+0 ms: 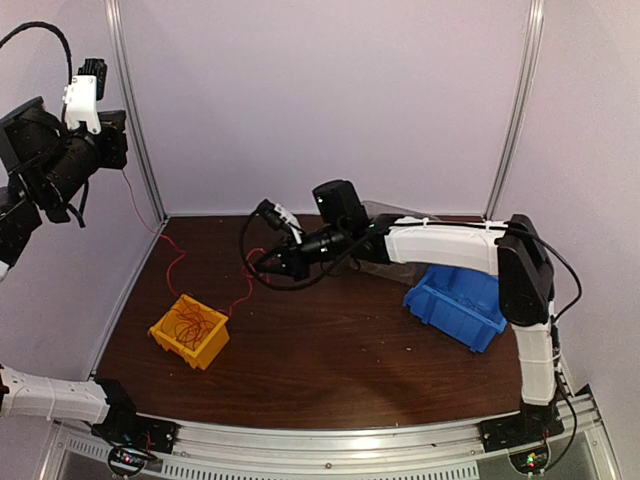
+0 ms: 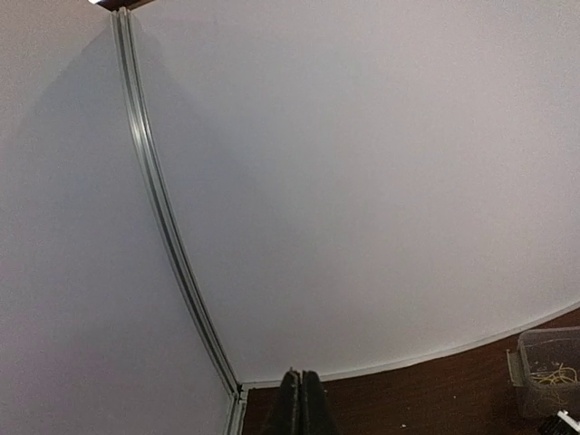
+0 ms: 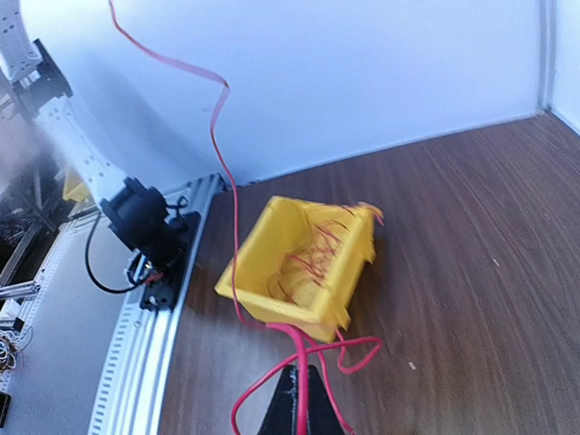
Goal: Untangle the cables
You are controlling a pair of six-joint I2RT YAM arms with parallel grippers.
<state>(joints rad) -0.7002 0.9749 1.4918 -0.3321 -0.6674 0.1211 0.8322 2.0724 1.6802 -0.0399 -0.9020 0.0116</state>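
Cables (image 3: 308, 258) are lying in the yellow bin (image 3: 288, 313), right gripper (image 3: 299, 391) pinching a red strand, left gripper (image 2: 302, 405) pressing its jaws together.

- We see a dark wooden tabletop (image 1: 340, 350), walled by white panels (image 1: 330, 100) that meet at metal corner posts (image 1: 135, 110).
- We find a yellow bin (image 1: 207, 350) toward its left side.
- We find a blue bin (image 1: 440, 310) well apart, toward the right.
- We note a slotted aluminium rail (image 1: 340, 447) along the near edge.
- In the left wrist view we make out a small clear container (image 2: 535, 349) on the tabletop, with pale yellow bits inside.
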